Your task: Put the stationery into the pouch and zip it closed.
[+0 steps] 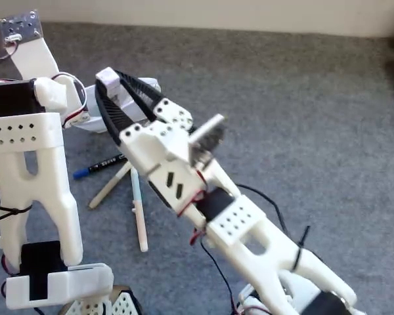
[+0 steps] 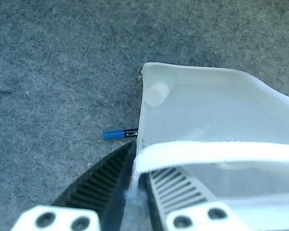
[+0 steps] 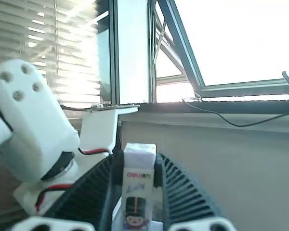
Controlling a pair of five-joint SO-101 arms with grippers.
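Left wrist view: pouch (image 2: 207,110), white mesh, sits on the grey desk (image 2: 53,57) with its mouth open. A woven rim band runs across the mouth. The left jaws are closed on that rim at one end, with the band pinched between the black jaw and the white one. A pale rounded shape shows through the mesh near the far corner; what it is cannot be told.

Right wrist view: the right jaws are closed on an eraser (image 3: 138,192). They grip it across its printed sleeve, and its white end stands past the tips.

High view: the right arm (image 1: 249,230) holds the eraser aloft at the far end of its reach, beside the left arm (image 1: 29,164). A blue-capped pen (image 1: 98,166), a pencil (image 1: 110,186) and a white pen (image 1: 138,213) lie loose on the desk between the arms, fanned out with their far ends close together. The blue cap points away from the pouch.

Handling, as judged:
- **Pouch:** light, soft and limp. The mouth would likely sag shut unless the rim is held, so the stiffer rim band is the place to grip, not the mesh.
- **Eraser:** small, stiff and light. Its sleeve may be slick, so the mid-length grip looks sound.
- **Pens and pencil:** thin, rigid and prone to roll. Best taken mid-barrel, across the axis.
- **Zip pull:** not made out.
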